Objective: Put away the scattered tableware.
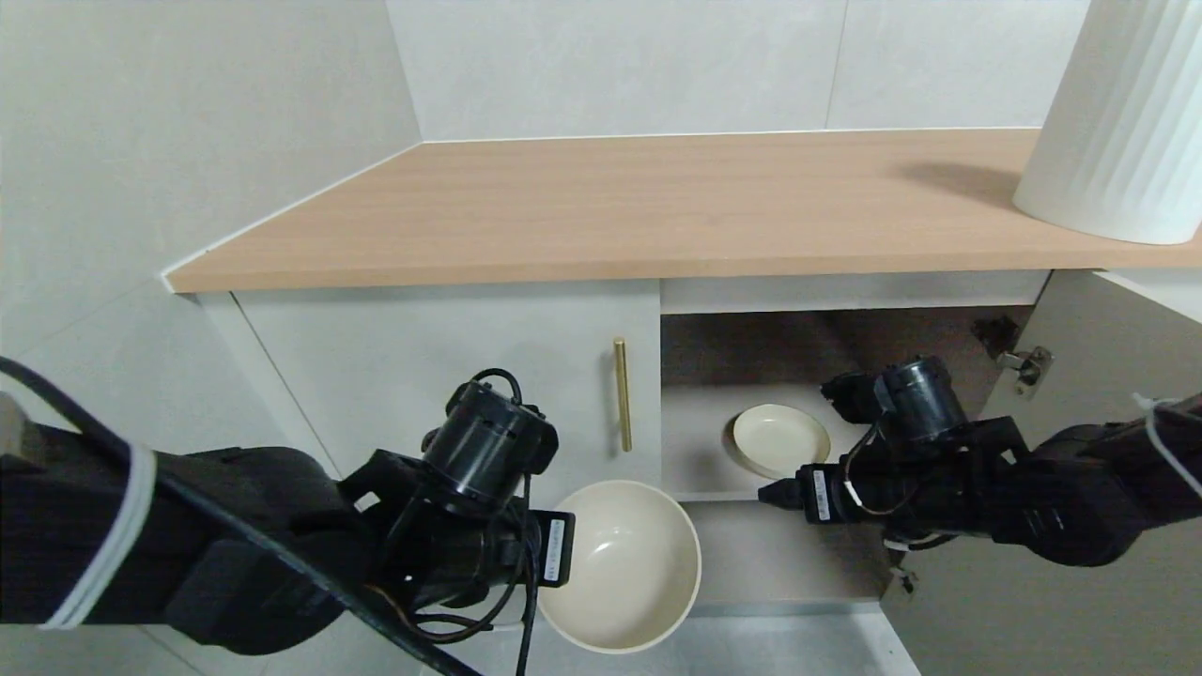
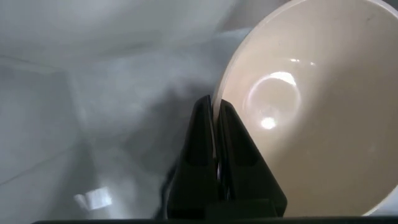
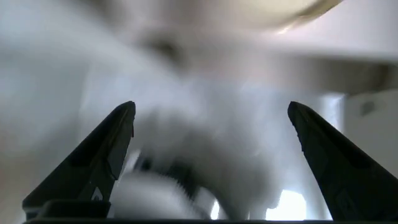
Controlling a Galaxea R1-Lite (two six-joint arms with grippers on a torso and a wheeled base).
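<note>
A cream bowl point(image 1: 620, 563) hangs in front of the cabinet's lower edge, held by its rim in my left gripper point(image 1: 556, 549). In the left wrist view the two fingers point(image 2: 214, 134) pinch the bowl's rim point(image 2: 323, 118). A cream plate point(image 1: 779, 439) lies on the shelf inside the open cabinet point(image 1: 704, 413). My right gripper point(image 1: 784, 495) sits just in front of that shelf, below the plate, pointing left. In the right wrist view its fingers point(image 3: 112, 155) stand wide apart with nothing between them, and a cream edge point(image 3: 292, 15) shows beyond.
A wooden countertop point(image 1: 639, 207) runs above the cabinet, with a tall white ribbed vase point(image 1: 1117, 122) at its right end. The left cabinet door point(image 1: 451, 376) is closed and has a brass handle point(image 1: 621, 394). The right door point(image 1: 1108, 376) hangs open behind my right arm.
</note>
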